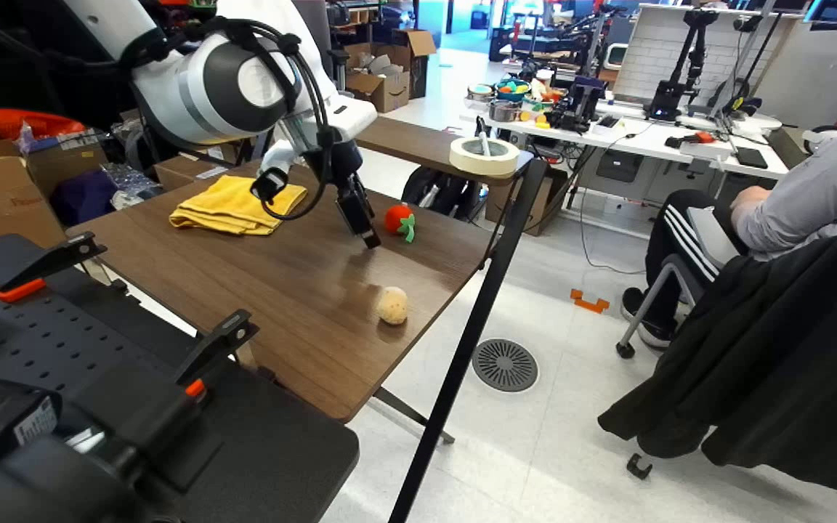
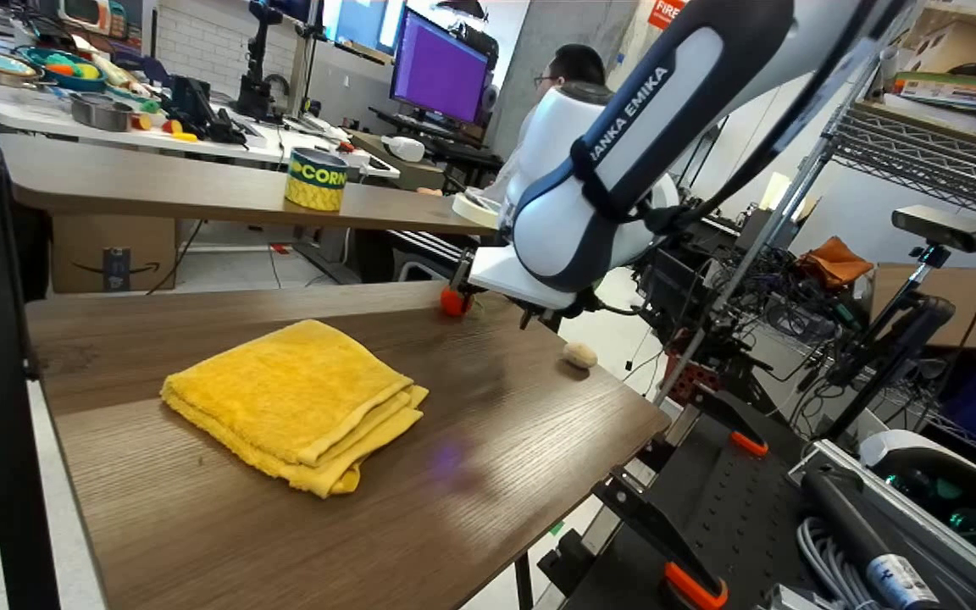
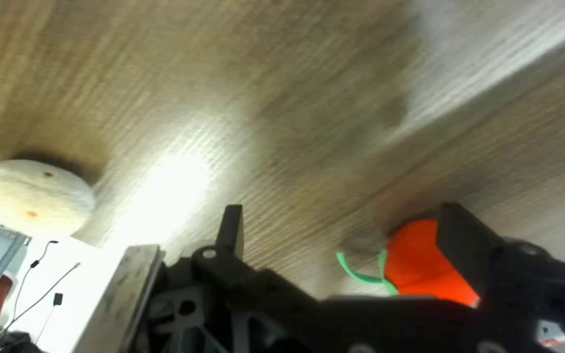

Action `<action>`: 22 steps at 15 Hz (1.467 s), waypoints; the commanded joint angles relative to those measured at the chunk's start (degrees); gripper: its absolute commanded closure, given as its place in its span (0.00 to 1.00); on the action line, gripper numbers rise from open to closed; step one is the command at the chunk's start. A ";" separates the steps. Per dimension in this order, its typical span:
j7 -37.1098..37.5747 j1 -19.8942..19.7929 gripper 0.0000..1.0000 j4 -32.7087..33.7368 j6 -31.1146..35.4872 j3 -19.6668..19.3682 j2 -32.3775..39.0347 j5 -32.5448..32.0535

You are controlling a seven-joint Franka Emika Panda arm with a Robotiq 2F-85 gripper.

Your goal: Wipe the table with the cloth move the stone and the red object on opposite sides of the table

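A folded yellow cloth (image 1: 240, 205) lies on the brown table (image 1: 266, 280); in an exterior view the same cloth (image 2: 293, 402) shows nearer, and the wrist view leaves it out. The tan stone (image 1: 392, 305) rests close to a table edge, well apart from the gripper. Above the tabletop my gripper (image 3: 343, 207) stands open, its two fingers wide apart. The red object (image 3: 424, 260), with a green leafy top, is partly hidden behind one finger (image 3: 469, 240) in the wrist view. Both exterior views put the red object (image 1: 397, 218) on the table beside the gripper; contact I cannot tell.
A raised brown shelf (image 2: 200, 191) runs along one side, bearing a can (image 2: 316, 180) and a tape roll (image 1: 484, 155). A black post (image 1: 462, 349) rises by the table. Orange-tipped clamps (image 1: 219, 345) sit on the black cart (image 1: 273, 450) beside it.
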 commanded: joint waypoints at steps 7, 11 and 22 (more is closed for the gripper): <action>2.38 14.87 0.00 -24.26 1.89 -15.02 -10.70 -2.30; 10.42 20.89 0.00 -25.15 3.78 -20.28 -5.44 1.91; 6.97 14.61 0.00 -22.60 4.38 -16.09 -5.96 0.32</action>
